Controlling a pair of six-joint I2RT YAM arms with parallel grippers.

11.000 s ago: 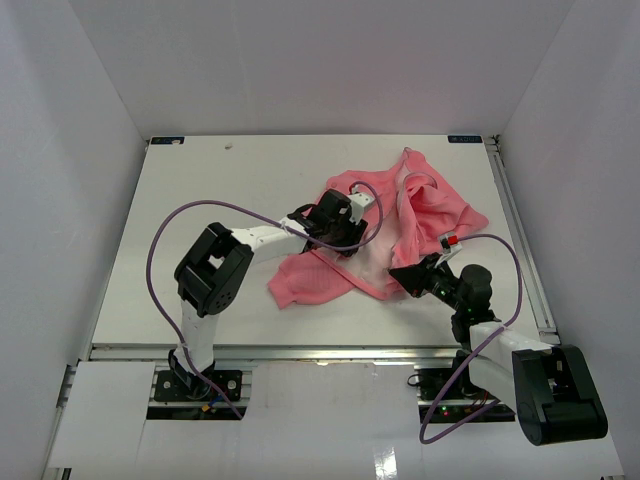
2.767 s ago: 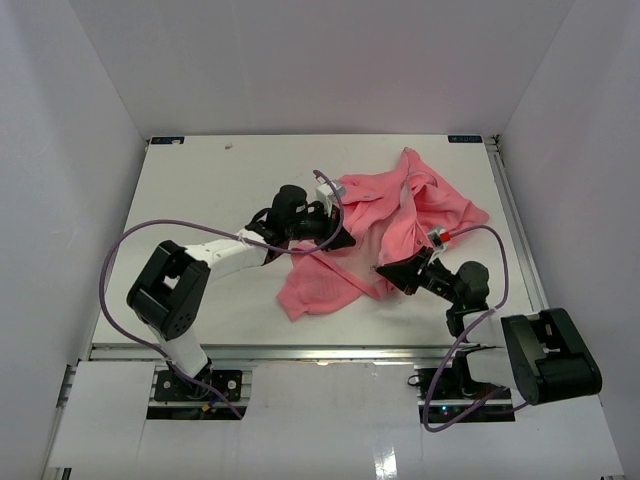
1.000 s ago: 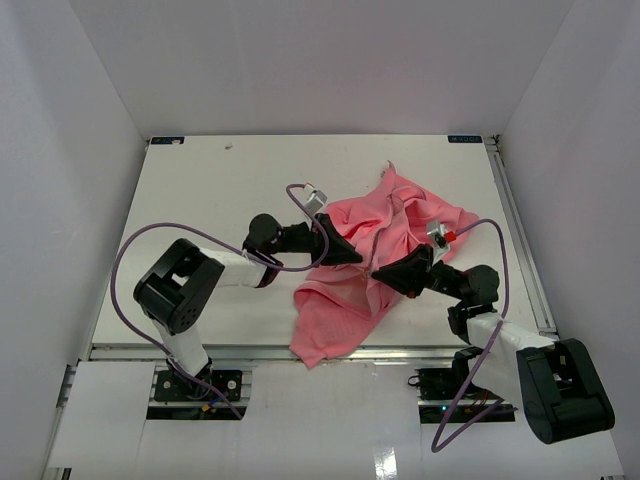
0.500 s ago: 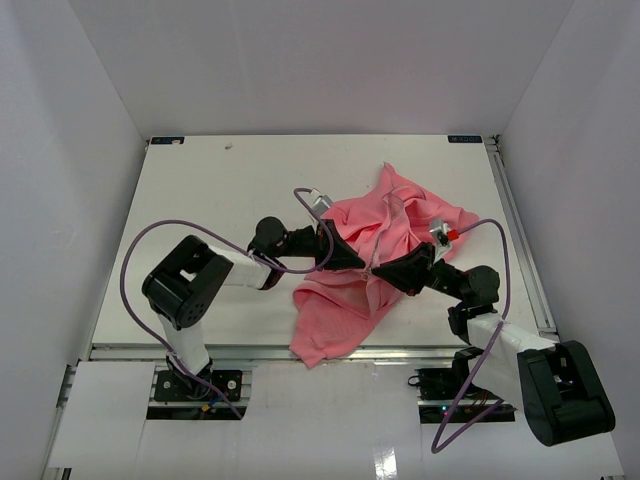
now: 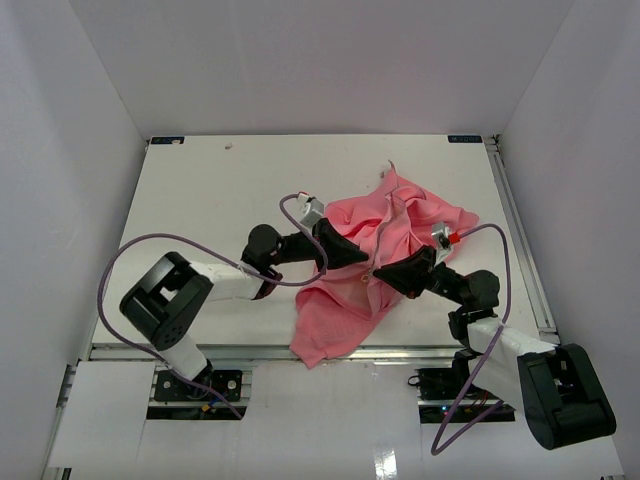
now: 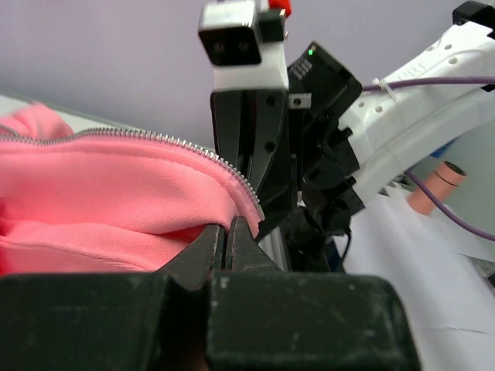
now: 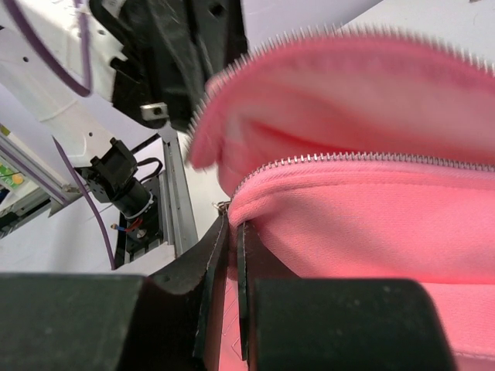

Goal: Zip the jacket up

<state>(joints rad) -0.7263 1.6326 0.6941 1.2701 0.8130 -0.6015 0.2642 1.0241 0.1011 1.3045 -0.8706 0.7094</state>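
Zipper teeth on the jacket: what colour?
The teeth are silvery, clearest in the left wrist view.

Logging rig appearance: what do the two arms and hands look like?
The left arm and right arm are white links with bulky black joints. The left hand and right hand are black wedges, each topped by a white camera; the right's bears a red tab. A purple cable trails each arm.

Pink jacket (image 5: 350, 290) — crumpled, unzipped, on table

Top camera looks down from behind both bases (image 5: 195, 383). Wrist cameras sit tight behind the left black claw (image 6: 230, 232) and right black claw (image 7: 230, 236), facing each other, sharing the salmon-pink fabric jacket (image 6: 93, 178) between.
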